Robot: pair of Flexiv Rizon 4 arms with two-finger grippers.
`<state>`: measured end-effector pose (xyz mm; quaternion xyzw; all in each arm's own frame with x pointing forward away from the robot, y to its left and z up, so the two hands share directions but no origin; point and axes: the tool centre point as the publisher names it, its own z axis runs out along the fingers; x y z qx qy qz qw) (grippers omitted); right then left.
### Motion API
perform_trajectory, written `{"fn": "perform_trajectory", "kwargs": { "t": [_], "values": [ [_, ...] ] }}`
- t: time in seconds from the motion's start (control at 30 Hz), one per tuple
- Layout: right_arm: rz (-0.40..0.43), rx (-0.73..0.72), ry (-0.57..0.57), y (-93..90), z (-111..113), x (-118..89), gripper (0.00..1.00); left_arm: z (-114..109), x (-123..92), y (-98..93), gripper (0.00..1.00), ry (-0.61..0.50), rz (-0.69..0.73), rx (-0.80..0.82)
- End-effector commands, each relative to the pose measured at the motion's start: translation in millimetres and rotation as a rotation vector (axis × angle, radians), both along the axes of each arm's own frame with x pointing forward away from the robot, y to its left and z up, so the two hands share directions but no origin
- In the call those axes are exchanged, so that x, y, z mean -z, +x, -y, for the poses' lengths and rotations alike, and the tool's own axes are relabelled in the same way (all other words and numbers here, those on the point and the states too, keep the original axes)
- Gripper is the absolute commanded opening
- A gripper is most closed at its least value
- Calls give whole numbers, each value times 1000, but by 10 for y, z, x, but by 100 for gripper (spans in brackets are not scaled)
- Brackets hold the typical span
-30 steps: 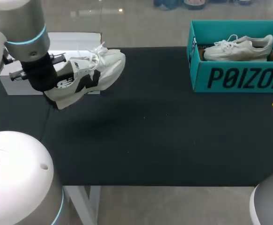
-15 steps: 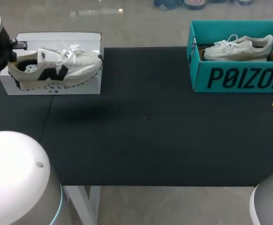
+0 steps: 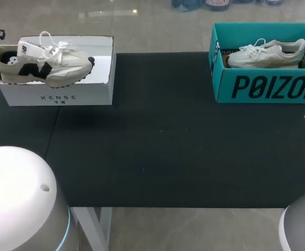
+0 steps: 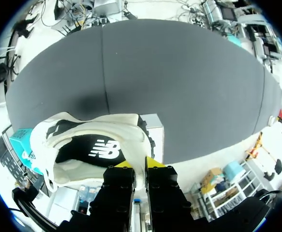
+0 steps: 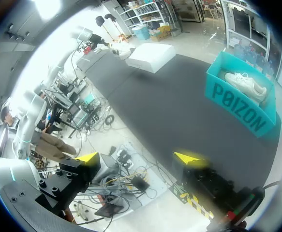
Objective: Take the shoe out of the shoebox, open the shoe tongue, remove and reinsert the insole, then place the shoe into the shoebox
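Moved: the shoe (image 3: 42,65) has gone from above the bench (image 3: 168,146) leftward to over the white box's left part.
Shoe: held up above the white box, toe right, heel out past its left end.
Left gripper (image 4: 141,166): narrow, pinching the heel collar.
Right gripper (image 5: 140,157): wide, holding nothing, off the bench.
Doing it well: probably settle the sole flat first, then open and lift clear of the laces.

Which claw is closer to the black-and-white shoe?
Left. The left claw is shut on the shoe at its heel, above the white box. The right claw hangs open at the opposite end of the table, far from it.
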<state>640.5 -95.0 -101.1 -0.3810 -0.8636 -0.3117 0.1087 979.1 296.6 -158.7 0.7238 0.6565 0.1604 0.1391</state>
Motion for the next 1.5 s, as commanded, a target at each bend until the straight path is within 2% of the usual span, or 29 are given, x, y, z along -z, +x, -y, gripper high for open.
{"fn": "perform_trajectory", "kwargs": {
  "t": [0.03, 0.5, 0.83, 1.13, 1.5],
  "values": [
    [-6, -2, -2, 27, -3, -9, 100, -105, 0, 288, 0, 8, -54, 21],
    [-6, -2, -2, 27, -3, -9, 100, -406, 288, 742, 0, 9, -83, 25],
    [-6, -2, -2, 27, -3, -9, 100, -430, 557, 1008, 0, 3, -90, 1],
    [-6, -2, -2, 27, -3, -9, 100, -401, 770, 1161, 0, -29, -105, -42],
    [-6, -2, -2, 27, -3, -9, 100, -308, 929, 1209, 0, -44, -115, -71]
  ]
}}
